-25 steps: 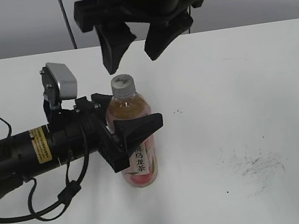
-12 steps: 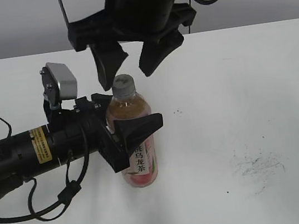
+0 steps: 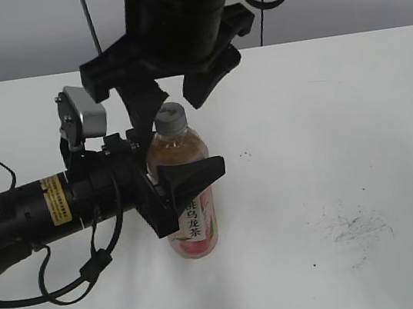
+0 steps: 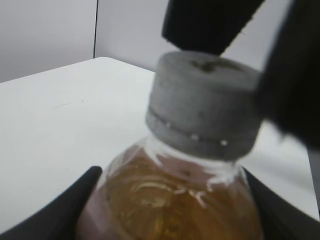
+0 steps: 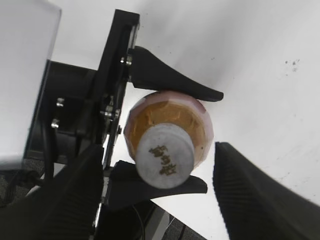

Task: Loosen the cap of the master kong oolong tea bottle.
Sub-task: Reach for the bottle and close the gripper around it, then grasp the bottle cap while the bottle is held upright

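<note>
- The master kong oolong tea bottle [image 3: 187, 196] stands upright on the white table [image 3: 359, 132], left of centre in the exterior view, its pink label with black characters facing the camera.
- The left hand [image 3: 178, 183] reaches in from 9 o'clock, lying low along the table, and is clamped on the bottle's body just below the shoulder; one black finger [image 3: 194, 175] crosses the front of the label.
- In the right wrist view the two left fingers [image 5: 172, 80] sit at 12 and 6 o'clock of the bottle, pressed against its sides.
- The cap [image 3: 169, 118], light grey with a dark mark on top, is seated on the neck, above the left hand's grip.
- The right hand [image 3: 175, 97] hangs over the bottle from 12 o'clock, fingers apart, one on each side of the cap at about cap height.
- In the right wrist view the cap [image 5: 165, 155] lies between the two ribbed right fingers [image 5: 255, 200], with a gap on both sides.
- The left wrist view shows the cap [image 4: 204, 102] close up, amber tea beneath it, and dark blurred right fingers [image 4: 292, 75] just beside it; whether they touch cannot be told there.
- Grey scuff marks [image 3: 354, 229] lie on the table at 4 o'clock of the bottle, well apart from it.
</note>
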Controlling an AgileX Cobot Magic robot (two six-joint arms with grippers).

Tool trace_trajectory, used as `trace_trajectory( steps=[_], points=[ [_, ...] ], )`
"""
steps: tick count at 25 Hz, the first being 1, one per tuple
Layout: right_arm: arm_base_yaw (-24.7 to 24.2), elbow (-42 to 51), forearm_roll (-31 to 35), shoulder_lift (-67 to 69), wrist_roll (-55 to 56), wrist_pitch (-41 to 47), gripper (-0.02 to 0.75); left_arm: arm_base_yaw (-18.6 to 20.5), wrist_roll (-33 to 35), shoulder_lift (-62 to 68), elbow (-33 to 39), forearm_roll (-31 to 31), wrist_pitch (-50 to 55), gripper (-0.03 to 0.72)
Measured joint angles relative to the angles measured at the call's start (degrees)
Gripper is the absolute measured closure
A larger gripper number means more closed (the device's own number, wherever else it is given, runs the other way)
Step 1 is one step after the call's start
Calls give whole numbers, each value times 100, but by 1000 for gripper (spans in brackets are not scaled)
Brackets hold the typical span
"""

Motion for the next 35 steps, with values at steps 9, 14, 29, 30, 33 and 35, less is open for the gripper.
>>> trace_trajectory(
  steps=[9, 14, 29, 30, 33, 35],
  points=[
    [0, 0, -182, 105, 0, 0, 320, 0, 0, 0, 0, 7, 0, 241],
    [0, 0, -175, 110, 0, 0, 451, 0, 0, 0, 0, 7, 0, 241],
    [0, 0, -142, 110, -1284, 0, 465, 0, 11, 0, 0, -4, 0, 241],
    [0, 0, -142, 110, -1533, 0, 465, 0, 11, 0, 0, -4, 0, 241],
    [0, 0, -142, 110, -2282, 0, 465, 0, 11, 0, 0, -8, 0, 241],
    [0, 0, -142, 110, -2814, 0, 465, 0, 11, 0, 0, -8, 0, 241]
  ],
)
